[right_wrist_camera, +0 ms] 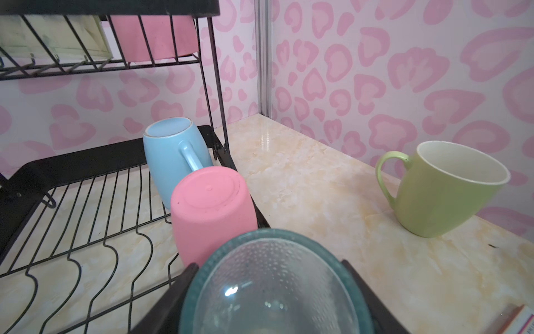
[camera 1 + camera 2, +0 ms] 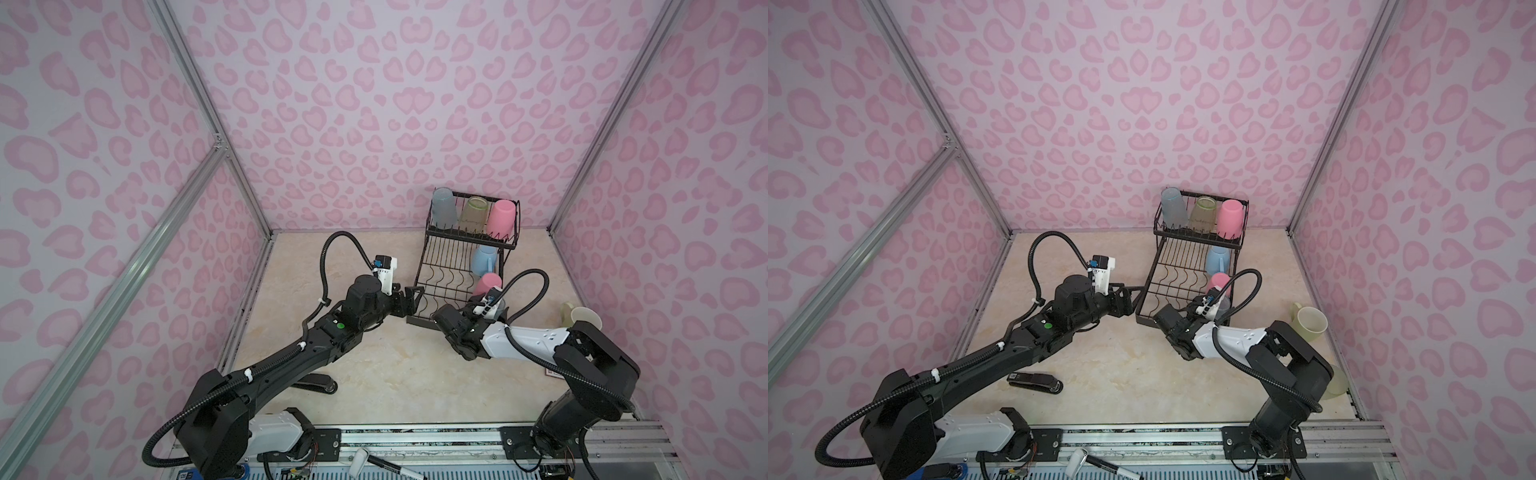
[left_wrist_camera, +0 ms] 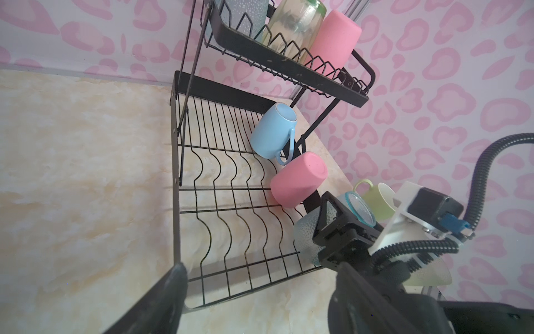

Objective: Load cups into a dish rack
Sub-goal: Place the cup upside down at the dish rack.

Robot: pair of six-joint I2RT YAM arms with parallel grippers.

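The black wire dish rack (image 2: 420, 274) stands at the back of the table. Its upper basket holds a grey-blue tumbler (image 2: 444, 210), a yellowish tumbler (image 2: 473, 214) and a pink tumbler (image 2: 500, 218), all upside down. On the lower grid's right side lie a light blue mug (image 1: 173, 156) and a second pink tumbler (image 1: 211, 208). My right gripper (image 1: 268, 267) is shut on a teal tumbler (image 3: 306, 231) at the grid's near right corner. My left gripper (image 3: 260, 300) hangs open at the rack's near left corner, holding nothing. A yellow-green mug (image 2: 1308, 324) stands on the table right of the rack.
A black stapler (image 2: 1036, 381) lies on the table under the left arm. A translucent green tumbler (image 2: 1337, 384) lies by the right wall, behind the right arm. A marker (image 2: 390, 465) rests on the front rail. The patterned walls close in on three sides.
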